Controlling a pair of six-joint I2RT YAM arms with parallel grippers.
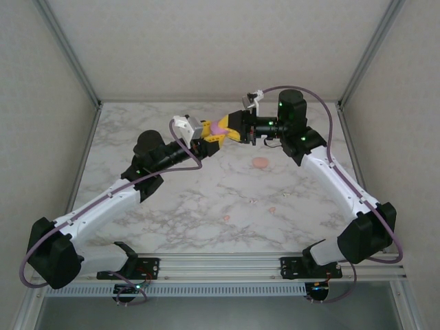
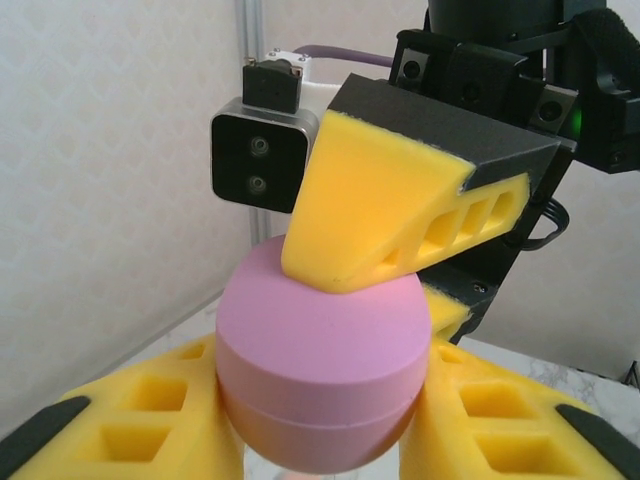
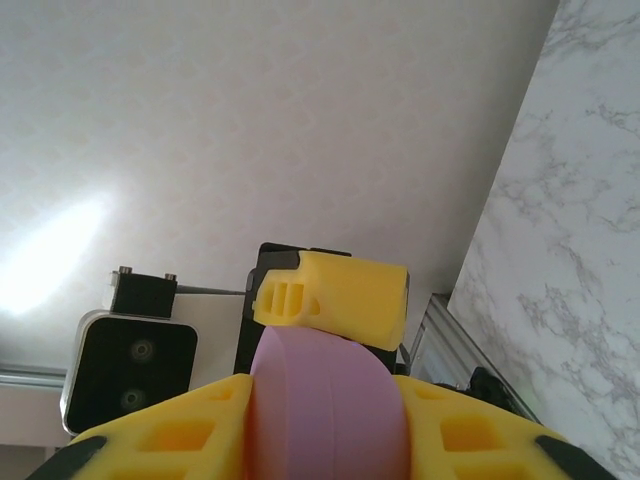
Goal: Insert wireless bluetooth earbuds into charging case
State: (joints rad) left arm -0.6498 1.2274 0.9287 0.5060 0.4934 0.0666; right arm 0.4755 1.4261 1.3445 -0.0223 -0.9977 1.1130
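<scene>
Top external: both arms reach to the far middle of the desk (image 1: 206,199) and meet tip to tip, raised off the marble. Left hand (image 1: 212,134) and right hand (image 1: 232,128) both pinch the pink case (image 1: 219,127) from opposite sides. On the desk near the right arm, well apart from the hands, lies one earbud (image 1: 271,209), a tiny pink-orange speck; the other earbud (image 1: 226,217) lies nearer the middle. A larger pink-orange round piece (image 1: 260,163) sits between them and the hands; too small to tell its make. Left wrist: yellow fingers (image 2: 130,420) press the case (image 2: 320,350) on both flanks, seam line level, lid shut. One finger of the right hand (image 2: 380,200) rests on the case's top edge, its partner showing behind the case. Right wrist camera (image 2: 262,150) faces this view. Right wrist: yellow fingers (image 3: 175,425) clamp the case (image 3: 325,400) left and right. A left-hand finger (image 3: 335,295) touches the case from above. Left wrist camera (image 3: 130,365) sits beside it.
</scene>
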